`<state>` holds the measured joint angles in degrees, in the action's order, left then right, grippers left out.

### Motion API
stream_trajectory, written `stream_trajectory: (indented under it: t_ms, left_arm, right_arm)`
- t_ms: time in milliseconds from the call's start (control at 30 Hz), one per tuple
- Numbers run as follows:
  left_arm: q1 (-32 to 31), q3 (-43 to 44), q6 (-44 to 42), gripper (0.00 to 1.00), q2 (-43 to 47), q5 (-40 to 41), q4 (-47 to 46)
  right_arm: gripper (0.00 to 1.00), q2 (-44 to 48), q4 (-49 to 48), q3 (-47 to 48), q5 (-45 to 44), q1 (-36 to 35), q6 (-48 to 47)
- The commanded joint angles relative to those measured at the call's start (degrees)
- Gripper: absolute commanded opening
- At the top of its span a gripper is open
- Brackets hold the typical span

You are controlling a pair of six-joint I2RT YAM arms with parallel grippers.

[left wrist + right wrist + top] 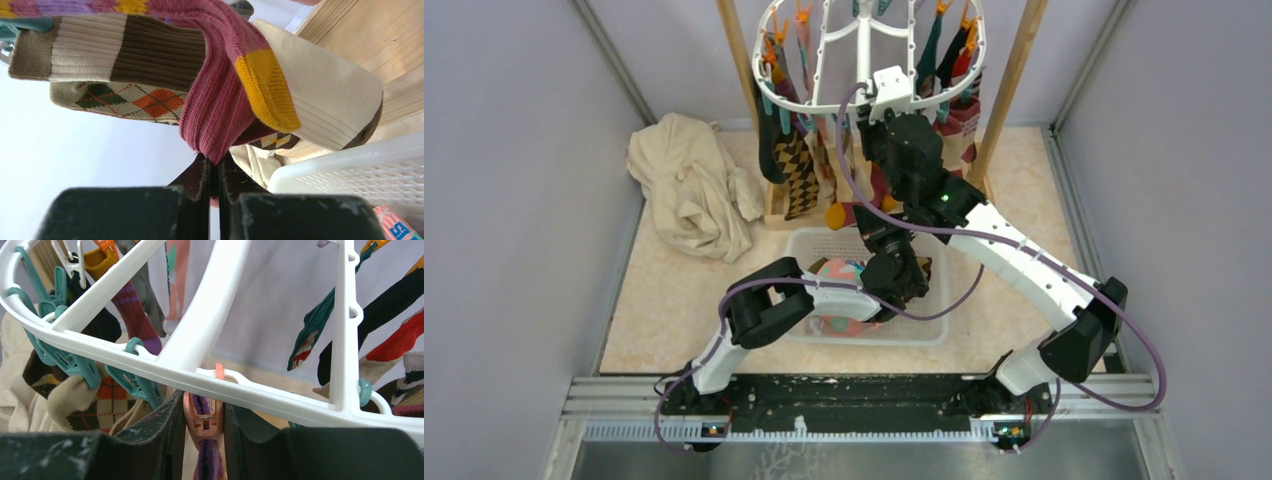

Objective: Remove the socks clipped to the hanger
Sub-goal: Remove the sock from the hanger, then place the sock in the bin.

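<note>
Two arms, both reaching away from the near rail. Left gripper [216, 172] is clamped tight on a maroon sock [215, 100] with a yellow band. That sock hangs long axis vertical, toe pointing left, just above the one white mesh basket [929, 330]. At least one pink-teal sock lies in the basket; the rest is hidden under the arm.

Right gripper [201, 407] is raised to the near rim of the hanger [864, 50], jaws narrow, pinching an orange clip [200, 422] that holds a purple sock [207, 460].

One hanger: a white oval lying flat, long axis left-right, between two wooden posts [1014, 80]. The socks [796, 170] dangle cuff-up all around it, too overlapped to count.

Beige marbled tabletop [674, 300], one cream cloth heap [689, 185] far left, grey walls [514, 150] on three sides.
</note>
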<state>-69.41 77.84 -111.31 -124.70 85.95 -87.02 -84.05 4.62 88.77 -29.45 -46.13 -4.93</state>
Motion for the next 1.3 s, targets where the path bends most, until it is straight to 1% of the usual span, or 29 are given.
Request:
stream_trajectory:
  t_ms: [0, 100, 167, 367, 600, 633, 667, 700, 767, 800, 1033, 1267]
  left_arm:
    - [-0.47, -0.08, -0.14, 0.01, 1.83, 0.59, -15.57]
    - [-0.51, -0.03, -0.16, 0.01, 1.77, 0.66, -15.58]
    - [-0.55, -0.04, -0.14, 0.01, 1.87, 0.7, -15.57]
    - [-0.71, -0.13, -0.42, 0.01, 2.29, 1.01, -15.63]
    - [-1.9, 0.35, -2.03, 0.01, 5.83, 2.65, -15.56]
    - [-2.14, 0.54, -2.48, 0.01, 6.44, 3.16, -15.62]
    - [-2.4, 0.66, -3.06, 0.01, 7.09, 3.67, -15.61]
    - [-2.62, 0.91, -3.5, 0.01, 7.68, 4.21, -15.55]
    - [-3.19, 1.26, -4.37, 0.01, 8.71, 5.2, -15.62]
    - [-3.48, 1.3, -4.66, 0.01, 9.22, 5.65, -15.6]
    - [-5.48, 0.0, -5.55, 0.01, 11.71, 6.77, -15.56]
    - [-6.97, -3.0, -4.28, 0.01, 12.91, 6.86, -15.67]
  right_arm:
    - [0.22, 2.39, -3.54, 0.33, 0.38, -0.57, -0.26]
    - [0.09, 2.76, -3.38, -0.14, 0.9, -0.41, 0.04]
    - [0.06, 3.13, -3.38, -0.63, 1.21, -0.14, 0.33]
    - [0.05, 3.89, -3.14, -1.18, 1.69, 0.22, 0.77]
    - [0.06, 4.72, -2.51, -2.24, 4.1, 1.88, 3.12]
    - [0.09, 4.83, -2.2, -2.42, 4.69, 2.36, 3.8]
    - [0.15, 5.0, -1.84, -2.58, 5.44, 2.73, 4.38]
    - [0.22, 5.14, -1.25, -2.68, 6.54, 3.24, 4.48]
    - [0.4, 5.57, -0.35, -2.89, 8.74, 4.31, 7.37]
    - [0.45, 5.87, 0.1, -3.03, 9.58, 4.68, 7.98]
    - [0.59, 9.23, 2.3, -4.58, 12.77, 6.0, 10.64]
    - [0.65, 14.87, 8.41, -3.02, 15.99, 7.55, 15.02]
